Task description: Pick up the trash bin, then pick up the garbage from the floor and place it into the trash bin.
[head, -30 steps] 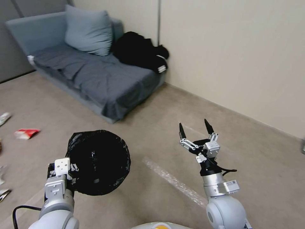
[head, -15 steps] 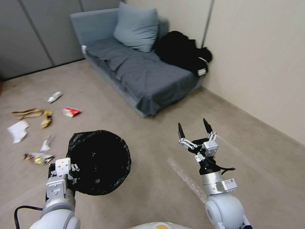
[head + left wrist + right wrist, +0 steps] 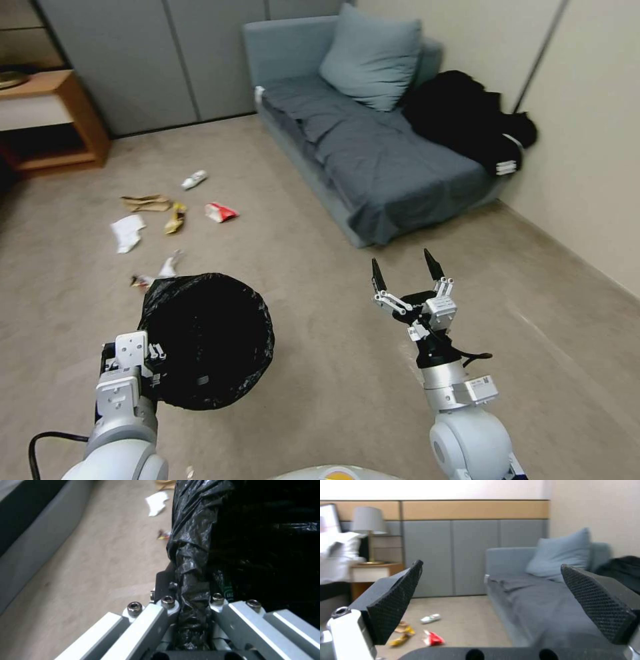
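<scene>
Left tool point(image 3: 127, 360) clamped on the bag-covered rim of the trash bin point(image 3: 207, 340), black liner pinched between its fingers point(image 3: 160, 590) in the left wrist view. Bin carried off the floor at the robot's left front, mouth open upward, likely so litter can drop straight in. Right tool point(image 3: 405, 275) raised mid-air, tips spread wide apart, empty, probably kept free for picking. Garbage scattered on the floor ahead and to the left, well apart from both tools: small bottle point(image 3: 194, 179), crumpled brown paper bag point(image 3: 147, 202), yellow wrapper point(image 3: 176, 219), red wrapper point(image 3: 220, 213), white paper scrap point(image 3: 127, 233). One more wrapper point(image 3: 155, 275) just beyond the bin's rim. Bin secured; none of the floor litter collected yet.
</scene>
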